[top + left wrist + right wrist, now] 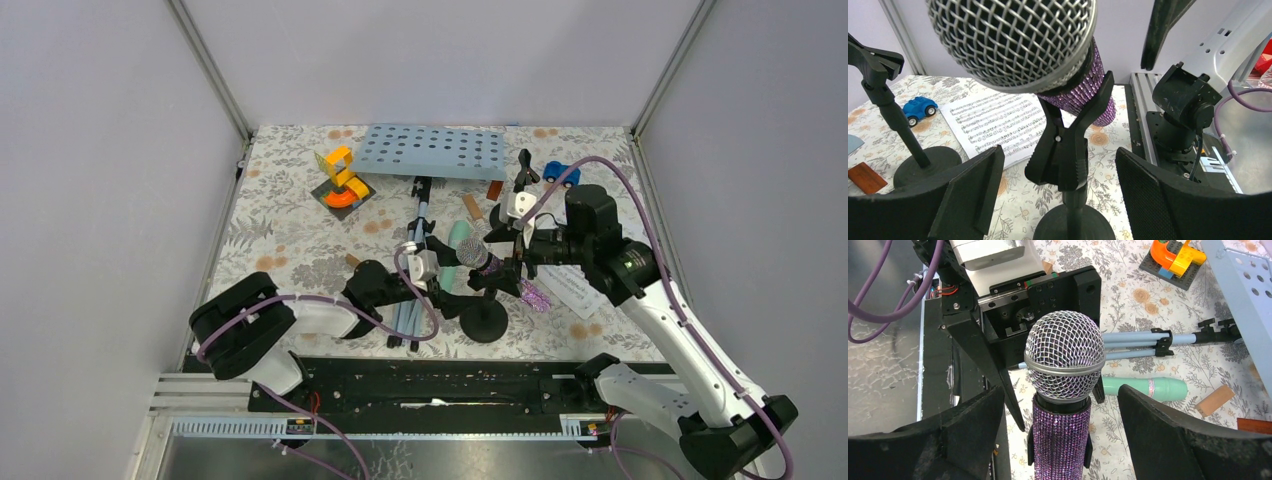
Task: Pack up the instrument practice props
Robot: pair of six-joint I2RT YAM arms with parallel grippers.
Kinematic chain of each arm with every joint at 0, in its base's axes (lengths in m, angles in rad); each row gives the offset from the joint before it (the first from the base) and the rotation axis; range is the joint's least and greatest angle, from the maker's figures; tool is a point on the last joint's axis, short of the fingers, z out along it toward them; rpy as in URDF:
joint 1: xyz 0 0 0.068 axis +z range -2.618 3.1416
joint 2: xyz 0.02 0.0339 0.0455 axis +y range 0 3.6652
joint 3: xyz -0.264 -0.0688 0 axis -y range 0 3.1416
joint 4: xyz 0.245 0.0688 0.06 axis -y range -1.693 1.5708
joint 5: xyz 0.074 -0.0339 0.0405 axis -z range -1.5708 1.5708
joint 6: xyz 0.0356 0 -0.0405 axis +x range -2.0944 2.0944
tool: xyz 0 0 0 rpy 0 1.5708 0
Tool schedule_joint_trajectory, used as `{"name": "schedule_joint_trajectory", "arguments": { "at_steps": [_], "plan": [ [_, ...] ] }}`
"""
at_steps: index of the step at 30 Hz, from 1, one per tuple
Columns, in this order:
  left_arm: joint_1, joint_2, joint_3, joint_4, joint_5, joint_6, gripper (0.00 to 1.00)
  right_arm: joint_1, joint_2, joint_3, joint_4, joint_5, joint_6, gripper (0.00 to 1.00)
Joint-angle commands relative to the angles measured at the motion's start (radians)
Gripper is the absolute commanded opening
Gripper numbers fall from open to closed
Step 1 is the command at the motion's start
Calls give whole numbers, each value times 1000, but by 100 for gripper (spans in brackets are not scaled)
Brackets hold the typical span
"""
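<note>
Left tool [1060,175] stands wide open with nothing gripped. Its two dark fingers [968,195] flank the clip of a black mic holder [1065,155], with a gap on each side. Just above it, the purple glitter microphone [1013,40] sits tilted in that clip, its mesh head close to the camera.

Right tool [1060,405] faces it from the opposite side, spread just as wide and holding nothing. Its fingers [1193,440] sit either side of the microphone's glitter handle without touching.

Out past the left tool's left finger, a second mic holder [898,125] stands upright on the worktop [280,230]. A blue toy car [919,109] is behind it and a brown block [865,177] lies beside its base. White sheet music [998,125] lies flat just behind the clip.

Past the right tool's right finger, the mint-green microphone [1148,388] lies on its side. The folded tripod legs [1143,340] lie farther out, and the pale blue perforated rack [1243,280] is beyond them.
</note>
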Motion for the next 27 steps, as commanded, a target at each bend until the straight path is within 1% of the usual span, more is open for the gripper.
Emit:
{"name": "schedule_joint_trajectory", "arguments": {
  "at_steps": [1, 3, 5, 9, 13, 15, 17, 18, 20, 22, 23, 25, 26, 27],
  "plan": [
    [2, 35, 51, 91, 36, -18, 83, 5, 6, 59, -15, 12, -6, 89],
    [4, 49, 54, 103, 44, -27, 75, 5, 11, 58, -15, 19, -5, 87],
    [8, 62, 59, 113, 45, -46, 70, 6, 19, 58, -13, 15, -4, 85],
    [10, 81, 62, 142, 72, -65, 63, 6, 44, 65, -9, 0, 1, 78],
    [11, 92, 66, 160, 103, -83, 56, 9, 59, 69, -7, -8, 1, 69],
    [12, 96, 66, 166, 115, -92, 55, 11, 59, 67, -6, -6, 2, 71],
    [11, 96, 62, 178, 126, -101, 57, 12, 57, 65, -6, 1, 1, 78],
    [12, 96, 61, 185, 131, -106, 59, 14, 56, 63, -6, 2, 0, 81],
    [12, 98, 62, 194, 141, -112, 59, 15, 53, 61, -6, 2, -2, 82],
    [12, 99, 67, 194, 151, -116, 54, 15, 49, 59, -5, 1, -1, 82],
    [12, 100, 71, 193, 162, -117, 40, 16, 49, 59, -6, 0, -2, 82],
    [13, 106, 86, 185, 181, -123, 5, 17, 48, 59, -6, -5, -3, 79],
    [14, 108, 93, 178, 189, -129, 0, 18, 47, 59, -5, -9, -4, 77],
    [14, 113, 99, 175, 198, -135, 0, 18, 47, 59, -3, -14, -4, 74]
  ]
}}
